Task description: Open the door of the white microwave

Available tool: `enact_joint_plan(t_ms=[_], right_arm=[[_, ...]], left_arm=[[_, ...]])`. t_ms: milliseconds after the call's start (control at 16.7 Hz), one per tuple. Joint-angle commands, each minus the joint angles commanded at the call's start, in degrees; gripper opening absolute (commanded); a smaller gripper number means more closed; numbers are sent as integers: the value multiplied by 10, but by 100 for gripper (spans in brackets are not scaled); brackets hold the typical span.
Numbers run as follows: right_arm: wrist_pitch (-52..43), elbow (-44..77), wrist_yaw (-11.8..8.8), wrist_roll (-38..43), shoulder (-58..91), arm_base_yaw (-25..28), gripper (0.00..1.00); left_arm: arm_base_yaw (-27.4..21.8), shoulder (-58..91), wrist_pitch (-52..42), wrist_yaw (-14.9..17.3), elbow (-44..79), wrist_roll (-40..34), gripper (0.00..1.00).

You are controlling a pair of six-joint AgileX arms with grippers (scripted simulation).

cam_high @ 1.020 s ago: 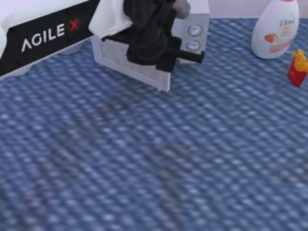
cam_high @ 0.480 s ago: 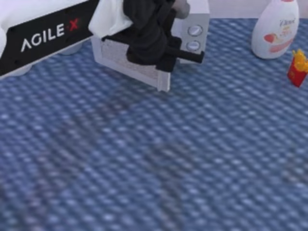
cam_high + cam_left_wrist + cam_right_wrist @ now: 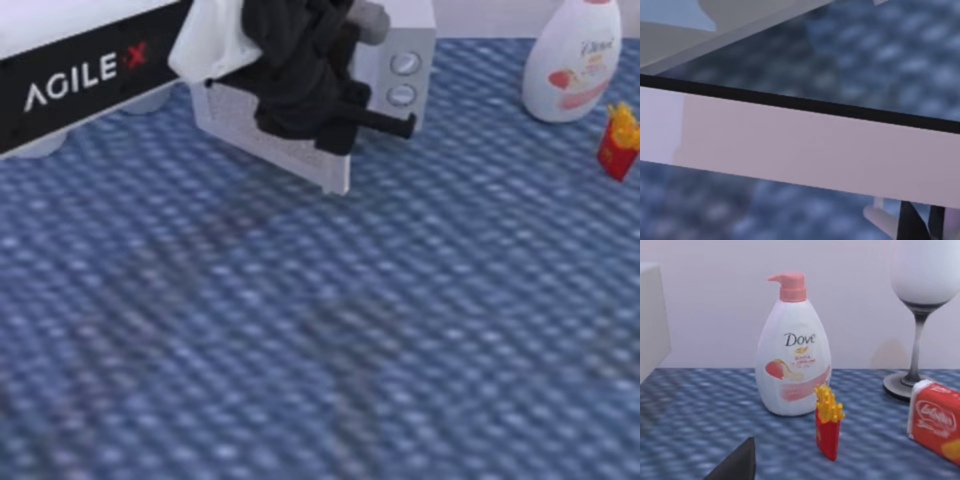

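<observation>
The white microwave (image 3: 405, 70) stands at the back of the table, a little left of centre, with two round silver knobs on its right panel. Its door (image 3: 270, 135), with a grey mesh window, is swung partly outward, hinged on the left. My left gripper (image 3: 340, 135) reaches down from above and is shut on the door's free edge. In the left wrist view that edge is a wide pale band (image 3: 805, 150), with dark fingertips (image 3: 912, 225) just past it. My right gripper (image 3: 737, 465) is parked out of the top view.
A white Dove pump bottle (image 3: 572, 60) and a red carton of fries (image 3: 620, 140) stand at the back right. The right wrist view also shows a wine glass (image 3: 922, 300) and a red-and-white biscuit pack (image 3: 935, 420) beyond them.
My left arm has shifted to the left and drawn the door's free edge a little farther out from the microwave. The bottle and the fries have not moved.
</observation>
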Motion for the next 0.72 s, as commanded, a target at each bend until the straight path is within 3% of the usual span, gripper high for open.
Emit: enact_joint_plan(t_ms=[240, 720], right_arm=[[0, 0, 0, 0, 0, 0, 100], [0, 0, 0, 0, 0, 0, 100]], left_arm=[[11, -27, 14, 23, -40, 42, 0], [11, -29, 15, 24, -42, 44, 0]])
